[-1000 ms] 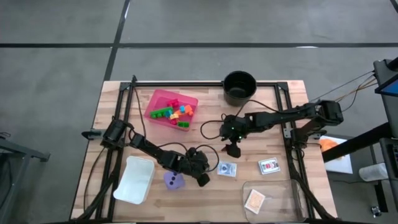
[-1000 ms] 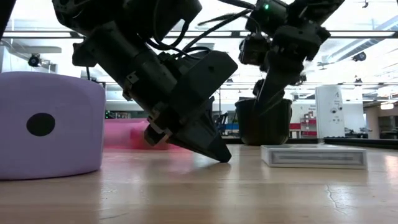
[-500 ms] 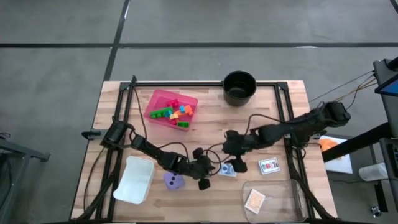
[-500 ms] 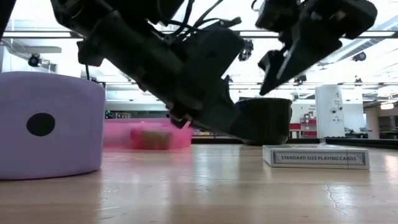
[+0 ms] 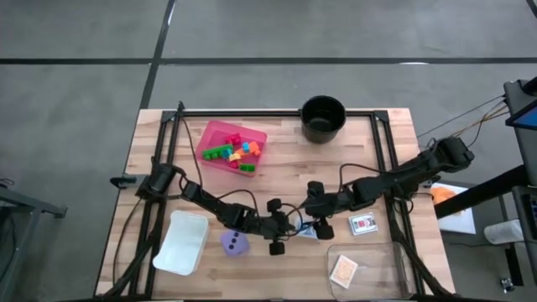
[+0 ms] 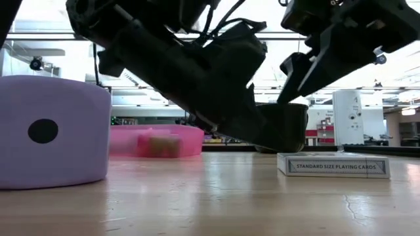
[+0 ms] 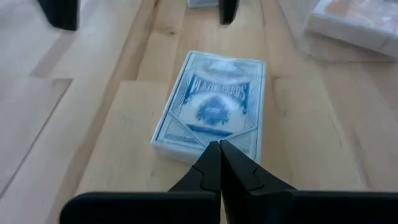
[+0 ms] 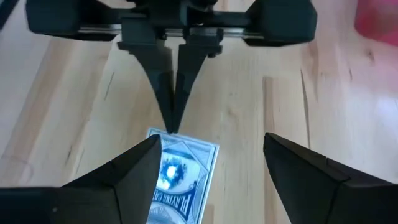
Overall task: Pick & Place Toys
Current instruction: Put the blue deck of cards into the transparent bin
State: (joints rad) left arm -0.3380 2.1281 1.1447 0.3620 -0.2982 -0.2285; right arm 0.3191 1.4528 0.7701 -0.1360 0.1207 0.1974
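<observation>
Blue playing-card deck [image 7: 211,112] is lying mid-frame while the left claw [image 7: 219,155], pinched together, and right claw [image 8: 211,165], spread apart, are flanking it.

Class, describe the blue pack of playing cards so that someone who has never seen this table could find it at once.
Start at the wooden table and find where the two dark arms meet near its middle. The blue pack of playing cards lies flat between the shut left gripper and the open right gripper. Its neighbouring pack is red and white; the orange one sits in a clear tray.
</observation>
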